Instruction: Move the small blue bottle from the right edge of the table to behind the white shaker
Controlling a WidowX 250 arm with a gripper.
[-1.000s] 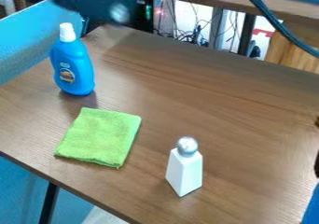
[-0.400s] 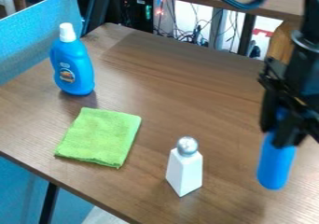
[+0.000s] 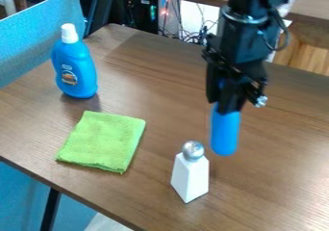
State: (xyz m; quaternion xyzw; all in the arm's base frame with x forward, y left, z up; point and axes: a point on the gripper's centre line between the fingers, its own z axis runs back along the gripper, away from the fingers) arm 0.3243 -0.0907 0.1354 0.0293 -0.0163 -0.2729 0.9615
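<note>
Brown wood-grain table (image 3: 147, 57) on my feed today, with a speckled blue panel (image 3: 38, 42) along its far-left side and a bunch of cables (image 3: 186, 28) behind the back edge. Arm comes in from the top, right of centre.

"Nice setup. What's the gripper doing, is it wide open?"

"Nope. I've got the black gripper (image 3: 225, 97) pointing down over the table with its fingers closed in around a blue cylinder (image 3: 225, 134). I can see a bit of blue up between them, and the rest sticks out below, pretty much upright, rounded end down. Can't tell from my camera if that end touches the wood."

"Anything close to it?"

"Yeah, a white tapered bottle (image 3: 191, 177) with a silver ball top (image 3: 193, 150). It's standing upright nearer the camera and a bit left of the cylinder. From my angle there's a thin gap between the cylinder and the ball."

"And the rest of the table?"

"Green cloth (image 3: 103, 141) lying flat, left of the white bottle, kinda squarish. Farther back on the left I've got a big blue bottle (image 3: 75, 71) standing up, white cap (image 3: 69, 33) on, label facing me. Cloth and blue bottle aren't touching, and both are well apart from the gripper."
</note>
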